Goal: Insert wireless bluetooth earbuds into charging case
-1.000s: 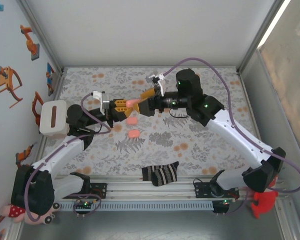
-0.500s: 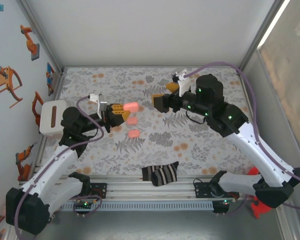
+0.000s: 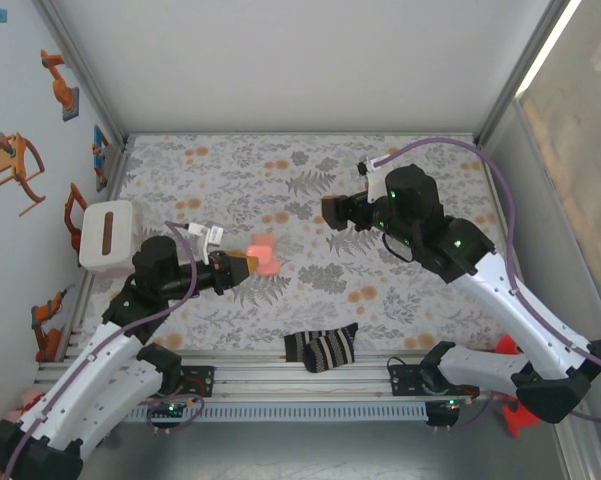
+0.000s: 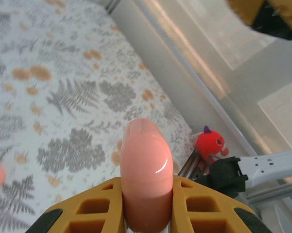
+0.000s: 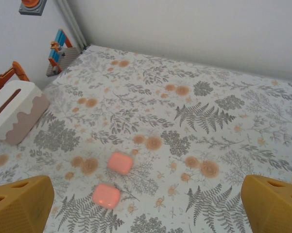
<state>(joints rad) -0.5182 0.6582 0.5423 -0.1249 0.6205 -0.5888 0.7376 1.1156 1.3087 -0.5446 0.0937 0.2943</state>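
A pink case (image 4: pixel 146 160) clamped in the left gripper (image 4: pixel 146 199).
Held right of the tissue box (image 3: pixel 105 238), near two loose cases (image 5: pixel 120 163); the right gripper (image 5: pixel 146 206), farther right, gapes wide.

Top view: your left gripper (image 3: pixel 244 264) sits left of centre over the cloth (image 3: pixel 380 290), a case (image 3: pixel 265 250) between its fingers. Your right gripper (image 3: pixel 332 212) is up and right of it, apart. You've got the box (image 3: pixel 105 237) at the cloth's left edge and the sock (image 3: pixel 322 347) at its bottom edge. Right wrist view: a second case (image 5: pixel 120 163) lies on the cloth lower left of centre, with a third case (image 5: pixel 106 195) just below it.
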